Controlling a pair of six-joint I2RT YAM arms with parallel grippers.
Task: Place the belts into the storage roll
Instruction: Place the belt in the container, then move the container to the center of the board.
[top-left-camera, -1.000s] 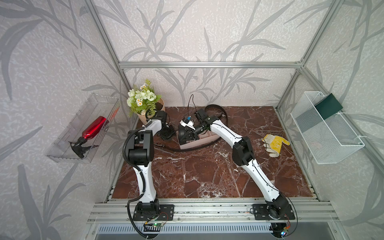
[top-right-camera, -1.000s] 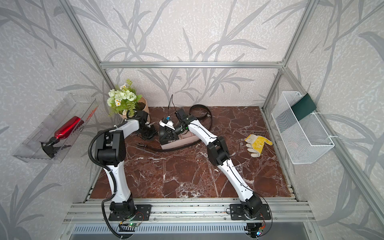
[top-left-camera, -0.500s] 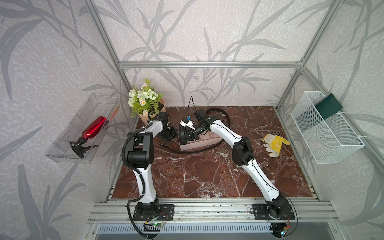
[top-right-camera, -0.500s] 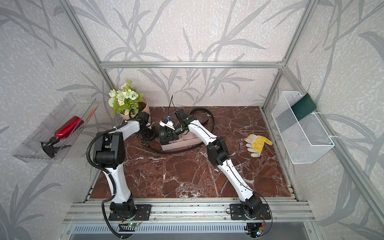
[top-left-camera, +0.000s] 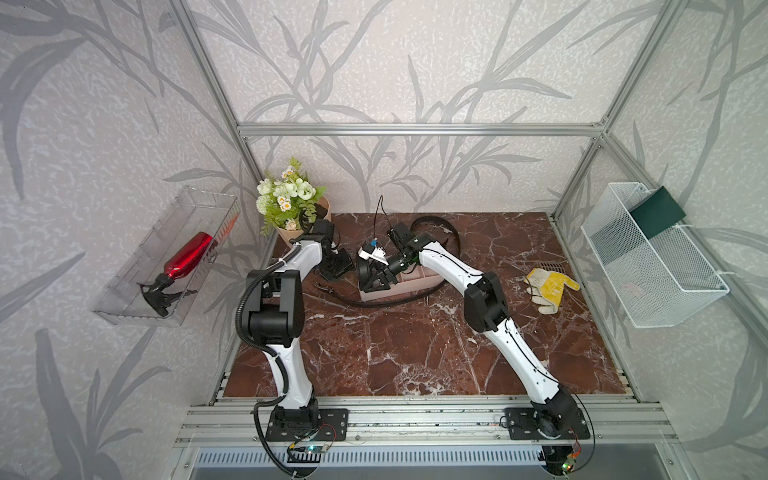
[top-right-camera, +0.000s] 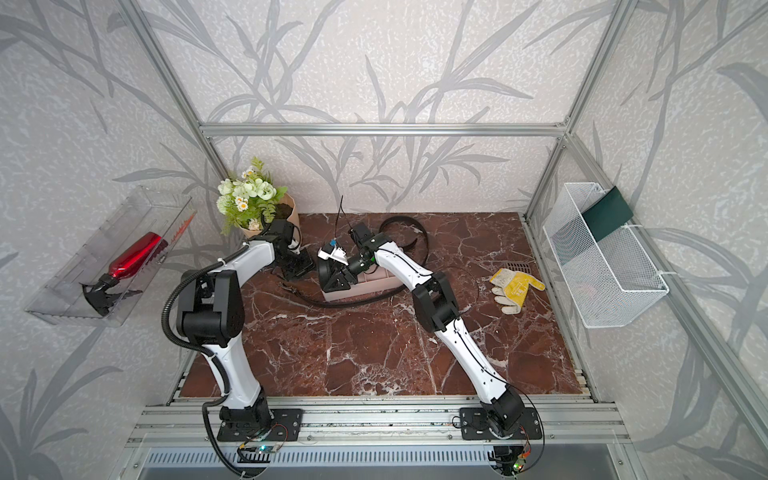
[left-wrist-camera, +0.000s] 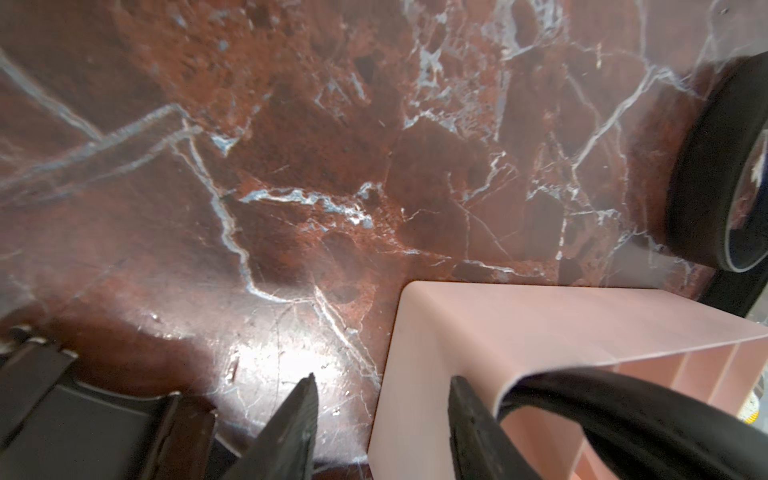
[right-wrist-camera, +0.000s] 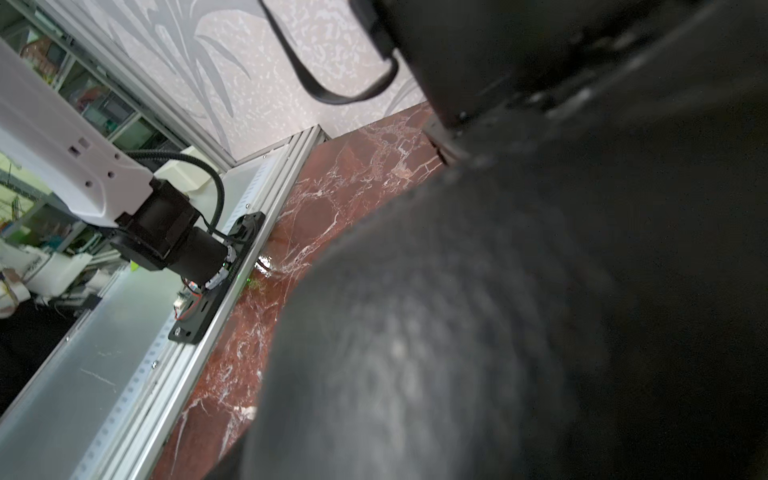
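The pale pink storage roll (top-left-camera: 401, 291) (top-right-camera: 365, 289) lies at the back middle of the marble table. One black belt (top-left-camera: 374, 304) (top-right-camera: 332, 304) runs along the table in front of it. The same belt (top-left-camera: 440, 223) (top-right-camera: 405, 223) loops behind it. My left gripper (top-left-camera: 334, 270) (left-wrist-camera: 382, 399) is open at the roll's left end (left-wrist-camera: 540, 324), its fingers either side of that corner. A black strap (left-wrist-camera: 623, 411) curves over the rim beside it. My right gripper (top-left-camera: 374, 284) (top-right-camera: 334, 282) hangs over the same end. A blurred dark surface (right-wrist-camera: 457, 332) hides its jaws.
A flowerpot (top-left-camera: 291, 203) stands close behind my left arm. A yellow glove (top-left-camera: 548, 286) and a floor drain (top-left-camera: 550, 266) lie to the right. A white wire basket (top-left-camera: 648, 257) hangs on the right wall, a clear bin with a red spray bottle (top-left-camera: 187, 257) on the left.
The pink roll has turned slightly and the front belt has shifted with it. The left gripper has edged closer to the roll's left end. The right gripper stays over that end.
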